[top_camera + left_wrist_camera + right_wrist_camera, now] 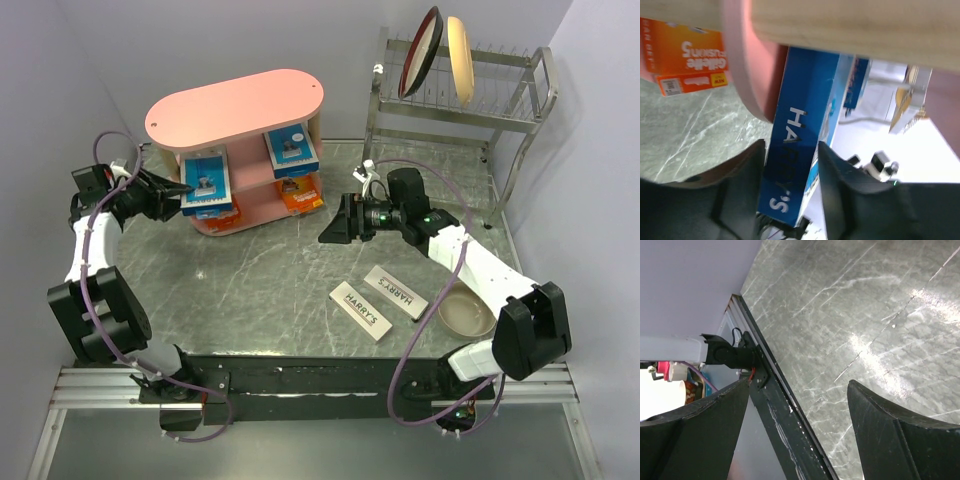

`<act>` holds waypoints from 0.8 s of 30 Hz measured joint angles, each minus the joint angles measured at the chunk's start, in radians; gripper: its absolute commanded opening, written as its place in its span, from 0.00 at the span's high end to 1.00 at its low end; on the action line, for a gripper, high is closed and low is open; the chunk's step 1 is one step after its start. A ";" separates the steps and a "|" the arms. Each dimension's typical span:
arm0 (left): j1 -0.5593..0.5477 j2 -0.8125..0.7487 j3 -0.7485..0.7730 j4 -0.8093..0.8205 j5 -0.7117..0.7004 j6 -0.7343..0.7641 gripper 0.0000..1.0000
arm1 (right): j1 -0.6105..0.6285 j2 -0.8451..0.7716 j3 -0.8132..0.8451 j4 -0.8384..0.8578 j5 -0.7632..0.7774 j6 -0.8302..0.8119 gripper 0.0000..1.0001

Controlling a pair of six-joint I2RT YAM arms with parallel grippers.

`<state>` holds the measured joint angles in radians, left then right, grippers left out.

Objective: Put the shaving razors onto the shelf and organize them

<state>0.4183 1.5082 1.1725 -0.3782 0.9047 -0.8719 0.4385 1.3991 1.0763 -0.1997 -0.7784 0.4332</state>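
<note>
The pink shelf (235, 110) stands at the back left. Its middle tier carries two blue-and-white razor cards (207, 178) (290, 150), and two orange cards (215, 212) (298, 195) sit on the tier below. My left gripper (180, 190) reaches in at the left blue card. In the left wrist view the blue HARRY'S card (800, 100) stands between the open fingers of my left gripper (791, 145), with a narrow gap on its right side. Two white HARRY'S boxes (360, 310) (396, 291) lie flat on the table. My right gripper (330, 225) (797, 385) hovers open and empty over mid-table.
A steel wire dish rack (500, 100) at the back right holds a dark red plate (420, 52) and a tan plate (460, 58). A beige bowl (465, 312) sits at the near right beside the right arm. The grey marble table (270, 270) ends at a black front rail (785, 425).
</note>
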 measured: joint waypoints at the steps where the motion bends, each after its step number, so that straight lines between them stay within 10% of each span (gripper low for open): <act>1: 0.001 0.002 0.002 -0.002 -0.012 -0.011 0.43 | 0.000 -0.002 0.000 0.002 0.000 0.000 0.14; 6: 0.006 0.010 0.004 -0.008 -0.042 -0.040 0.38 | 0.000 -0.004 -0.002 0.006 0.003 0.000 0.13; 7: 0.007 0.010 0.004 -0.008 -0.043 -0.042 0.01 | 0.000 -0.004 -0.002 0.005 0.003 0.000 0.13; 24: 0.010 -0.132 -0.079 -0.022 -0.034 -0.007 0.07 | 0.000 -0.013 -0.014 0.011 0.006 0.000 0.13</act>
<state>0.4286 1.3758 1.0931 -0.4000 0.8707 -0.8791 0.4385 1.3865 1.0626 -0.1883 -0.7719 0.4335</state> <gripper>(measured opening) 0.971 0.871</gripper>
